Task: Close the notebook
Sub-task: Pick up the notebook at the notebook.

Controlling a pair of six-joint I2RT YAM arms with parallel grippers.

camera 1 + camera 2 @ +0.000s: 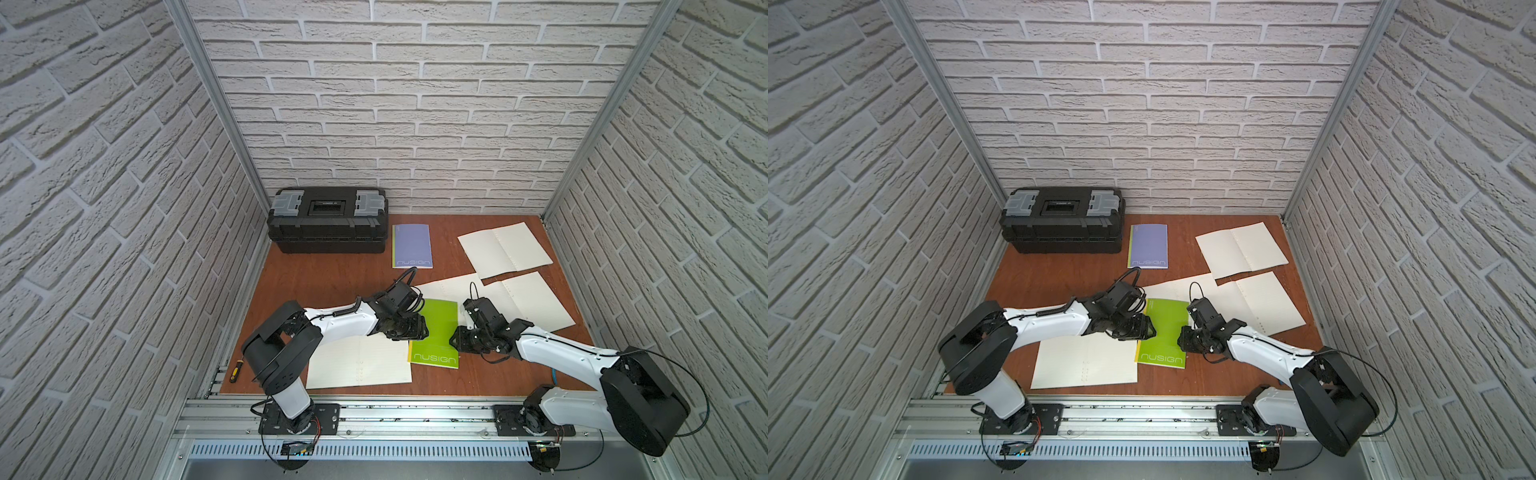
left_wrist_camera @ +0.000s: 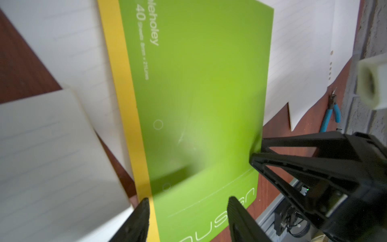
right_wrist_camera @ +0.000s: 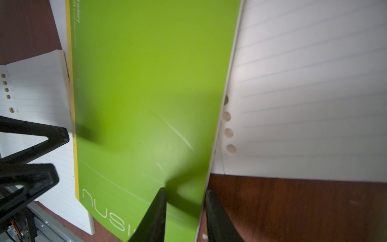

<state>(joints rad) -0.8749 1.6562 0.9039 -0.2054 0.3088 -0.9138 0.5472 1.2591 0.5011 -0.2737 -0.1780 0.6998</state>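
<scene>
The green notebook [image 1: 436, 332] [image 1: 1165, 328] lies closed on the brown table, cover up, between both arms. Its cover fills the left wrist view [image 2: 199, 83] and the right wrist view [image 3: 146, 83]. My left gripper [image 1: 419, 328] [image 2: 188, 211] hovers open over the yellow spine side, with nothing between its fingers. My right gripper [image 1: 455, 338] [image 3: 185, 194] sits at the opposite free edge, narrowly open. One finger stands over the cover and the other beside the edge over the table, and a gap shows between them.
A black toolbox [image 1: 328, 220] stands at the back left beside a closed purple notebook [image 1: 412, 246]. Open notebooks lie at the back right [image 1: 505, 249], right [image 1: 528, 303] and front left [image 1: 357, 361]. A screwdriver [image 1: 236, 370] and blue pliers [image 2: 333, 113] lie near the walls.
</scene>
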